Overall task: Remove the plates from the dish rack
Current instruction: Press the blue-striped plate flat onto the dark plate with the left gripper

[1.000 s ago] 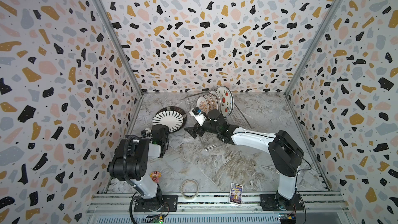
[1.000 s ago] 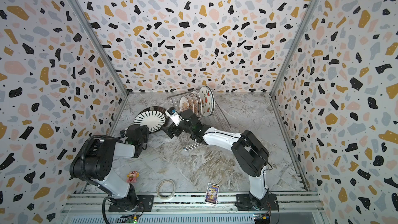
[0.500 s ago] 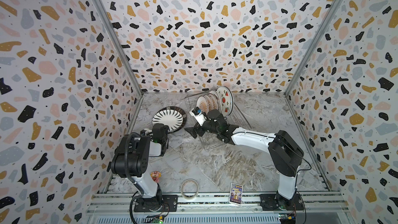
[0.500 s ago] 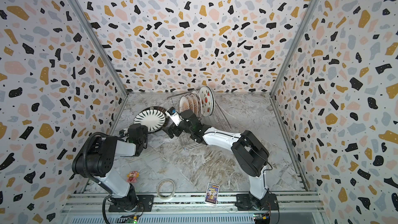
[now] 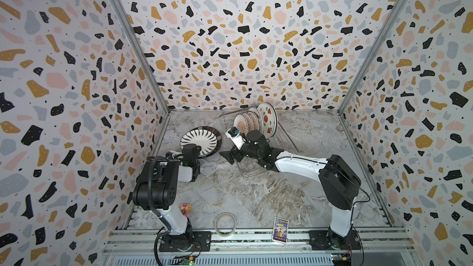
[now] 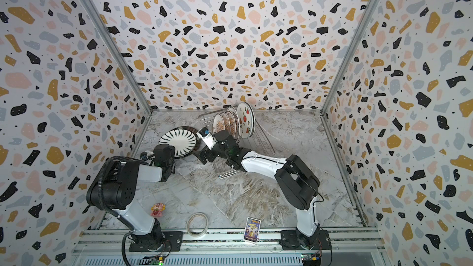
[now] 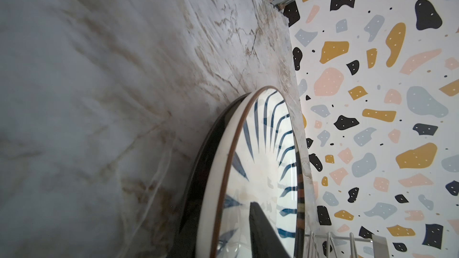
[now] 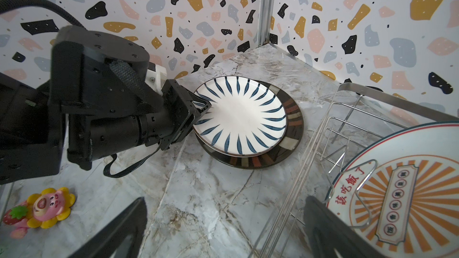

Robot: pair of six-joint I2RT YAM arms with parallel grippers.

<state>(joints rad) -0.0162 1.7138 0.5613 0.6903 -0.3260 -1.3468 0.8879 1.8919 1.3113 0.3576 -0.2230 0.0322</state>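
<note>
Partway | striped plate (image 5: 199, 139) is lying on dark plate (image 8: 285, 155) on the desk (image 5: 256, 200) just beside dish rack (image 5: 281, 140) | about four plates (image 5: 256, 121) are standing in rack | left jaws are resting at striped plate's rim, grip unclear | right jaws are gaping wide, empty, at rack.

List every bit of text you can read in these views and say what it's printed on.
"該吃飯了": red characters along the rim of the white round plate with orange sunburst stripes, standing in the silver wire dish rack.
Black circled characters on that plate's central label: too small to read.
Small printed card at the front edge: print too small to read.
No other text is legible.
</note>
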